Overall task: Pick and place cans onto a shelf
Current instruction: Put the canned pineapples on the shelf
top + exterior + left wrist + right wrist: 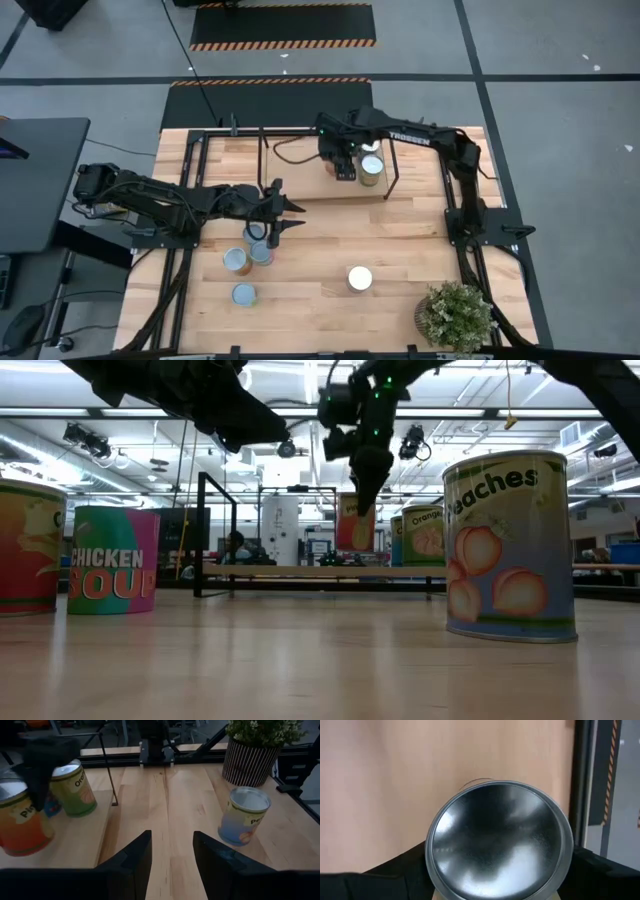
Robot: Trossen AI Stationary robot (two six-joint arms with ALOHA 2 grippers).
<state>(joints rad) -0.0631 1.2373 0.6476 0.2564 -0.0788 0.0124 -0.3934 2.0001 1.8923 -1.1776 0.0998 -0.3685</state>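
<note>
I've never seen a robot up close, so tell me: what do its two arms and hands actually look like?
Both arms are dark, jointed and slim. The right arm carries white TROSSEN lettering, and black cables trail beside it. The left hand ends in two flat, dark, wedge-shaped fingers. The right hand is blocky and black.

Upright cans stand on the shelf (300,180), one silver-topped (371,168) at its right end, while five more (244,262) stand just off it.

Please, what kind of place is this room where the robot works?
Probably a robotics lab or workshop hall, not a home. The floor is grey concrete with hazard-striped mats, the low view shows a high ceiling with strip lights, and equipment racks stand behind the table.
</note>
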